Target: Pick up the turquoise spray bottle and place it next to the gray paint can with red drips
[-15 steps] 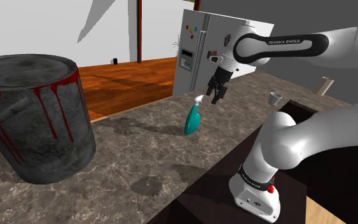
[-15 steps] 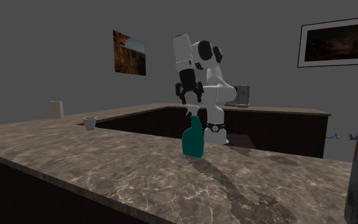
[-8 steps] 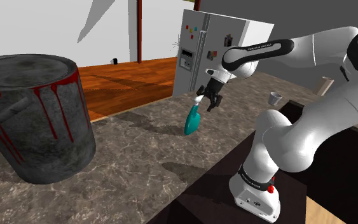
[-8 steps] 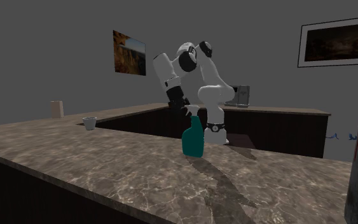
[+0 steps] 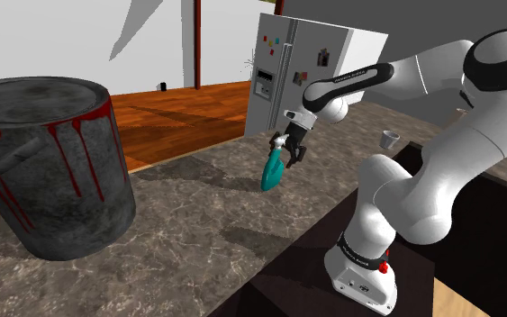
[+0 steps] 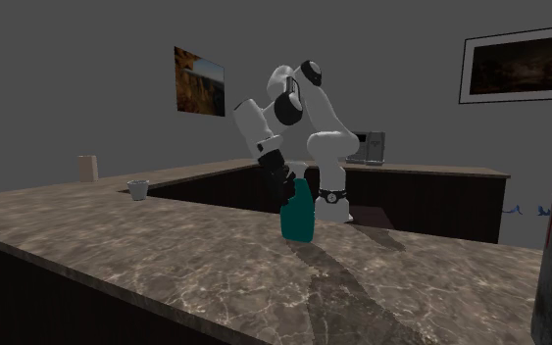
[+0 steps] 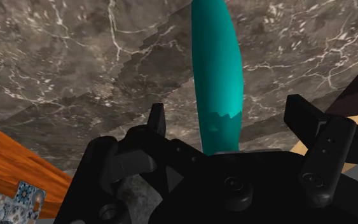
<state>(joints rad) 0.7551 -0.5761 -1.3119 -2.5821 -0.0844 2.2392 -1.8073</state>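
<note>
- Step in hand: closing in for the grasp, with the gripper [image 5: 287, 153] at the head of the turquoise spray bottle [image 5: 272, 174].
- The fingers [image 7: 156, 119] stand apart, the bottle between them and untouched.
- The bottle stands on the bench [image 5: 197, 225], at three o'clock from the paint can [image 5: 53, 162] in the shoulder view, well apart.
- Next, likely: clamp, lift, carry toward nine o'clock.

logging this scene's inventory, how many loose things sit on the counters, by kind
turquoise spray bottle: 1
grey paint can with red drips: 1
small grey cup: 1
tan block: 1
dark appliance: 1
total: 5
</note>
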